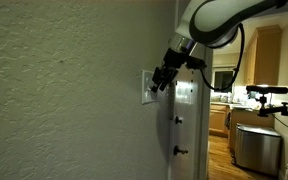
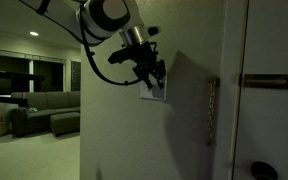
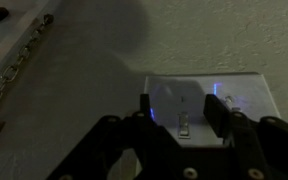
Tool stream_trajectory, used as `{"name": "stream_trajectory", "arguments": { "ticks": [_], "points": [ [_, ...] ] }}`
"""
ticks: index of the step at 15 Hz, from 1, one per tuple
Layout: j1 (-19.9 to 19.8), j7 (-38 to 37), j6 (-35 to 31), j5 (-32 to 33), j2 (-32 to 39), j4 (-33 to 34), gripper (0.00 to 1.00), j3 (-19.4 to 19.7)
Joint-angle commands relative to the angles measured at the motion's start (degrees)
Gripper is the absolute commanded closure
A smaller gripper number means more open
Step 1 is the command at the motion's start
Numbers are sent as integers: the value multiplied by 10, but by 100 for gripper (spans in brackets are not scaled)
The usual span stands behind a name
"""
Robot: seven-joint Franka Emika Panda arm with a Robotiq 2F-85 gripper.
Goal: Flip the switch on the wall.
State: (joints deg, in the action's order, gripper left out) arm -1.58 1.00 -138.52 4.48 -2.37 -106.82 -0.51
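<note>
A white switch plate (image 3: 209,105) is fixed on the textured wall; it also shows in both exterior views (image 1: 147,87) (image 2: 155,92). In the wrist view a small toggle (image 3: 185,124) stands in the plate's middle, with a second one dimly visible at the right (image 3: 229,103). My gripper (image 3: 182,112) is open, its two dark fingers on either side of the middle toggle, very close to the plate. In the exterior views the gripper (image 1: 162,78) (image 2: 150,78) is pressed up against the plate. Whether a finger touches the toggle cannot be told.
A door with a chain (image 2: 211,110) and handle (image 2: 263,82) stands beside the switch. A white door edge (image 1: 187,120) is next to the plate. A kitchen (image 1: 254,120) and a living room with sofa (image 2: 29,112) lie beyond.
</note>
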Motion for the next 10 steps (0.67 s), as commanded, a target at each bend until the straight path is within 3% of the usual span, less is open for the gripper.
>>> {"name": "stream_trajectory", "arguments": {
  "ticks": [1, 4, 8, 10],
  "points": [
    [5, -5, -9, -10, 7, 11, 70, 3],
    [6, -2, -13, -13, 8, 12, 90, 2],
    [7, 3, -15, -19, 10, 15, 96, 0],
    [7, 6, -14, -25, 10, 13, 91, 1]
  ]
}}
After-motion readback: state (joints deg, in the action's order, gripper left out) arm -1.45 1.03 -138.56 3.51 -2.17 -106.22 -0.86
